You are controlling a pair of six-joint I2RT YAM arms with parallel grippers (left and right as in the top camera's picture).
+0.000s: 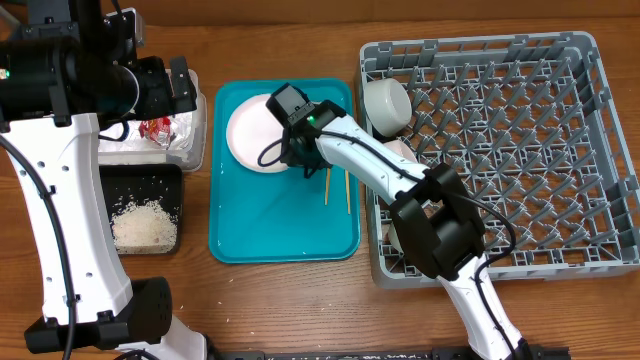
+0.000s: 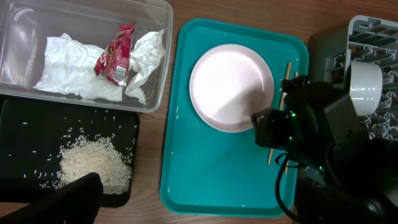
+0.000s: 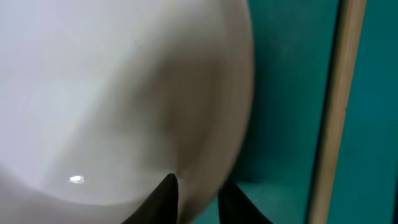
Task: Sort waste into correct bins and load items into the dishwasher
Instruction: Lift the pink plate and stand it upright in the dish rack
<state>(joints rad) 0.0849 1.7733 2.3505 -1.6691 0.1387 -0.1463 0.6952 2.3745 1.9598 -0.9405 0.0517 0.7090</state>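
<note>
A round white plate (image 1: 250,135) lies at the back of the teal serving tray (image 1: 280,230). My right gripper (image 3: 199,190) is closing on the plate's right rim, one finger on top and one outside it. Two wooden chopsticks (image 1: 347,190) lie on the tray just right of the plate. My left gripper (image 1: 180,85) hovers open and empty over the clear tub (image 2: 165,62), which holds crumpled white napkin (image 2: 68,78) and a red sauce packet (image 2: 115,56). The black tray (image 2: 18,124) holds a heap of rice (image 2: 93,165).
The grey dish rack (image 1: 520,150) stands at the right, with a white cup (image 1: 385,102) and pale bowls along its left side. The right arm stretches from the front right across the rack's left edge to the tray.
</note>
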